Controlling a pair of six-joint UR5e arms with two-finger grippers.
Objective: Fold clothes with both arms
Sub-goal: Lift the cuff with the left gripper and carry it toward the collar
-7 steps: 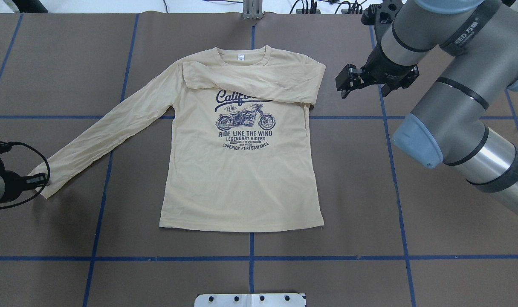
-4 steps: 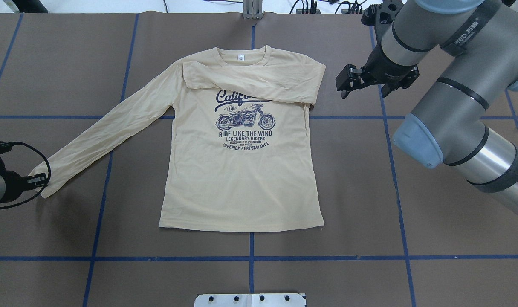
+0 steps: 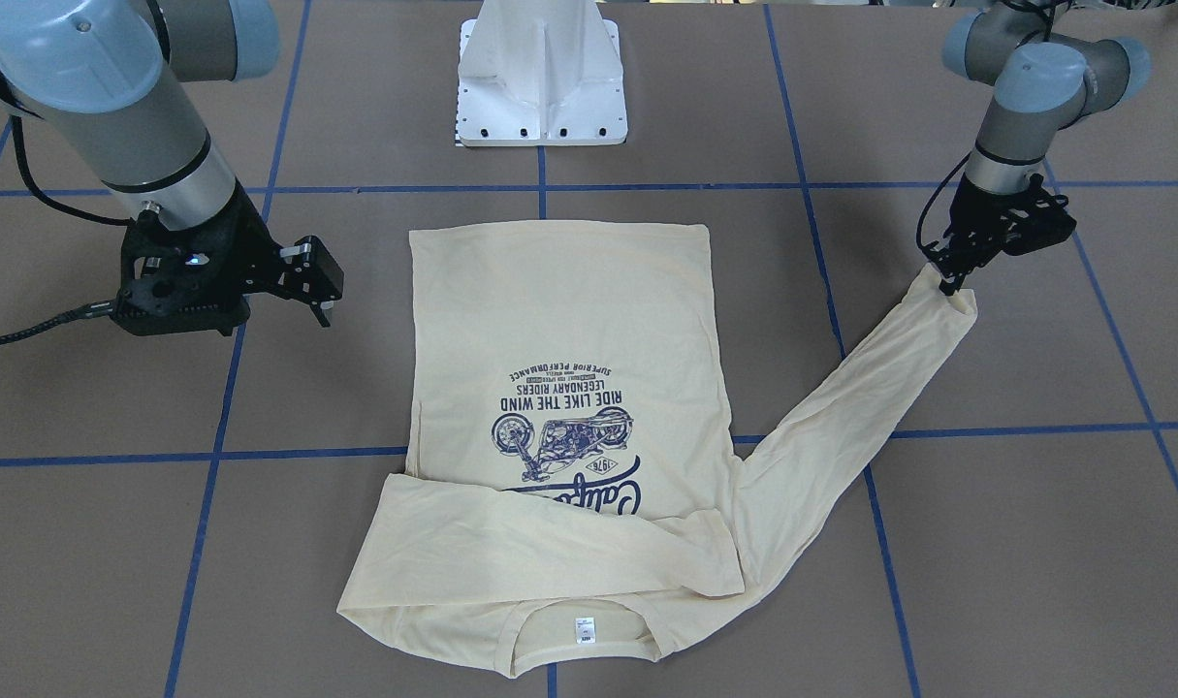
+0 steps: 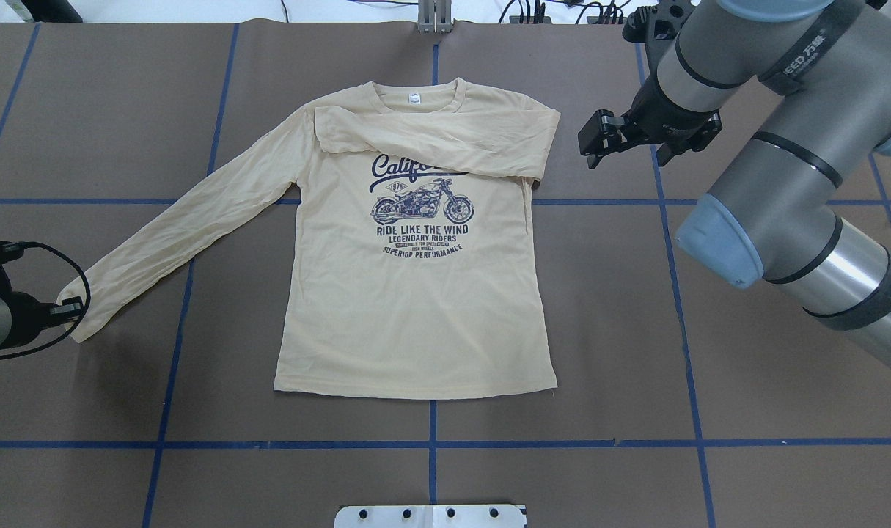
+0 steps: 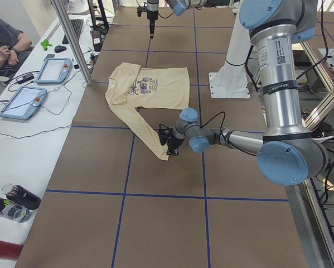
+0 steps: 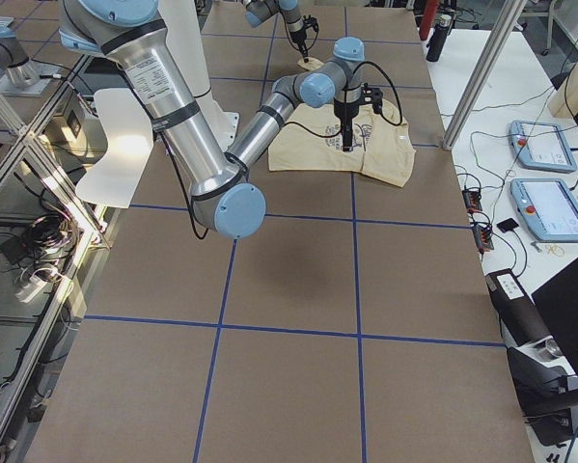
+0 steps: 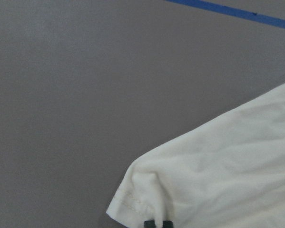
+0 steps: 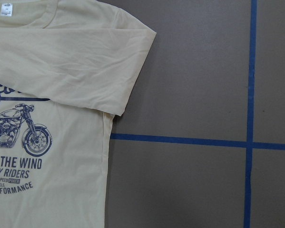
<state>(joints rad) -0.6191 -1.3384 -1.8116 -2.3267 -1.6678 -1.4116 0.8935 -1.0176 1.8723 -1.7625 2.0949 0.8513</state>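
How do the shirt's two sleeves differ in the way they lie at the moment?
The folded sleeve lies across the chest, covering the top of the print; the outstretched sleeve runs diagonally over the table, off the body. The folded sleeve is untouched; the outstretched sleeve's cuff is pinched by the left gripper. Both are the same cream fabric.

Passable over bare table (image 4: 489, 425) between T-shirt (image 4: 416, 315) hem and pedestal base (image 3: 542, 68); blocked mid-table by the T-shirt, toward the left edge by its outstretched sleeve (image 4: 188, 220), toward the right edge by the right arm (image 4: 775, 198).
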